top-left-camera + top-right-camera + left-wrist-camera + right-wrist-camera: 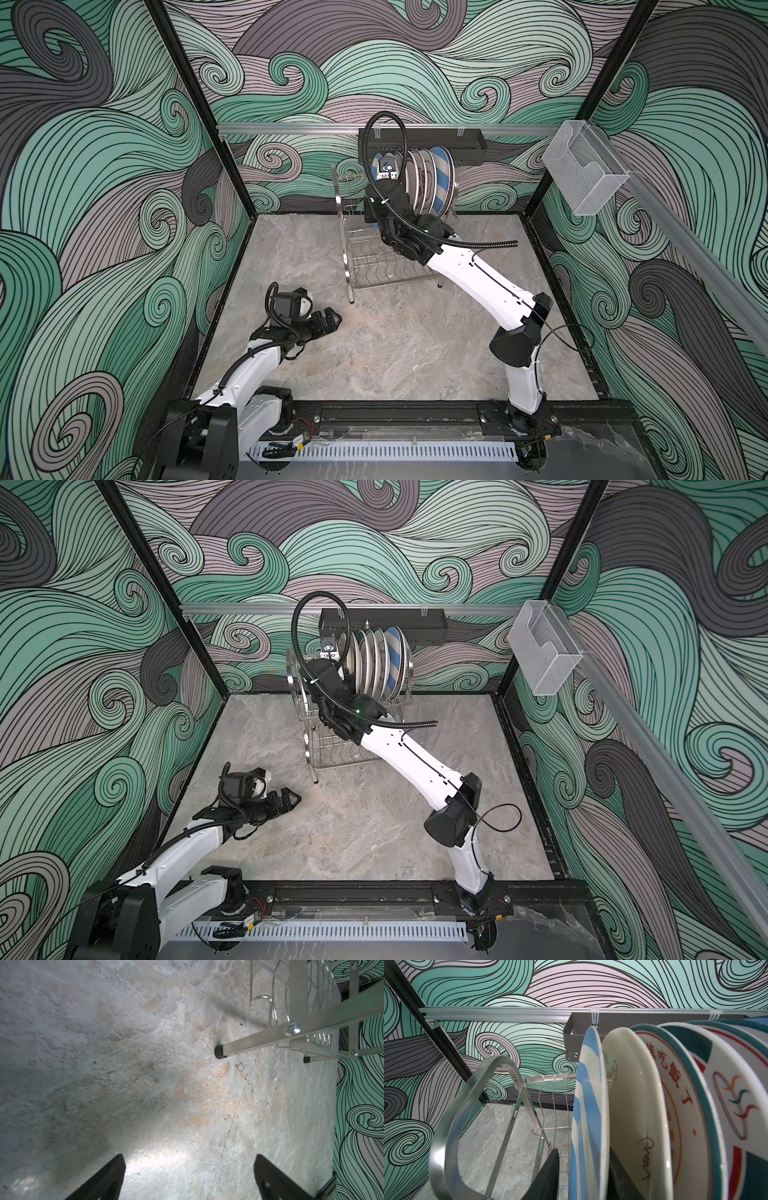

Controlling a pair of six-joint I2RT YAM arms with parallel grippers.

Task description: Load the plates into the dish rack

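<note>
Table (374,353) holds no plates (422,180), all stand in dish rack (376,272); right hand (583,1151) parted astride end striped plate (589,1095), left hand (189,1157) open, empty.

Both top views look down steeply from the front; the wrist cameras sit close, all sharing the dish rack (376,272) (259,1040) (446,1136)

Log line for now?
right gripper: jaws open astride blue-and-white striped round plate, upright on upper shelf of shiny steel wire dish rack | left gripper: open, empty, above grey marbled table | stage: plate slotted
</note>
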